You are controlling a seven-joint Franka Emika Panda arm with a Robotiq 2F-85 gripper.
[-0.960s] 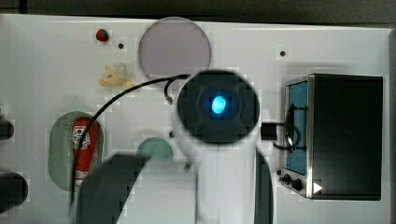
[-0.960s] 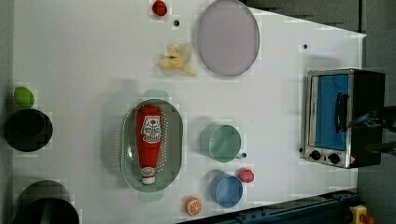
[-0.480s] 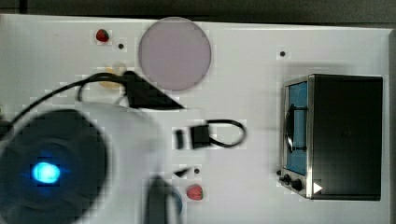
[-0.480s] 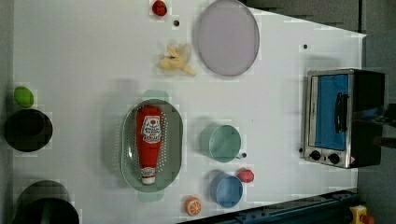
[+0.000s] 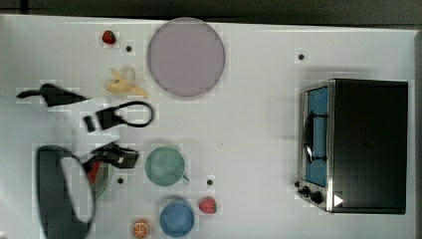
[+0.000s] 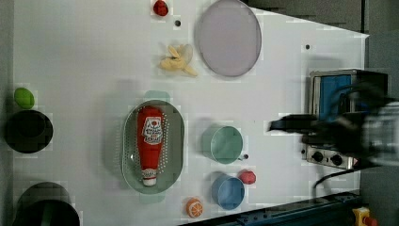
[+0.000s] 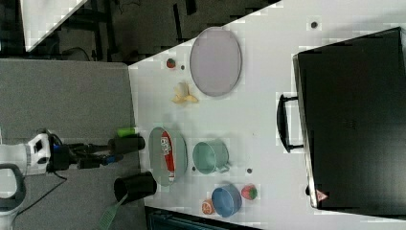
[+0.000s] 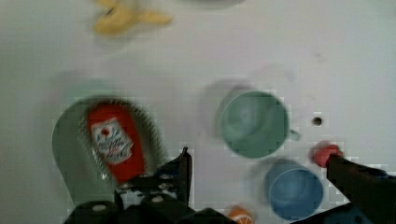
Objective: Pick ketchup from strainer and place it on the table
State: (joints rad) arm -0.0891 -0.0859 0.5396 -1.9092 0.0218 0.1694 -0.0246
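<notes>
ketchup [image 6: 150, 143] uncovered in strainer [image 6: 176, 141], green cup [image 6: 226, 144] beside

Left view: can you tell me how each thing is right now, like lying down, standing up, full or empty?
ketchup: lying flat in the strainer, cap on.
strainer: on the table, holding only the ketchup.
green cup: upright, empty.
blue cup: upright, empty.
plate: flat, nothing on it.
banana: lying on the table.
toaster oven: door closed.
</notes>
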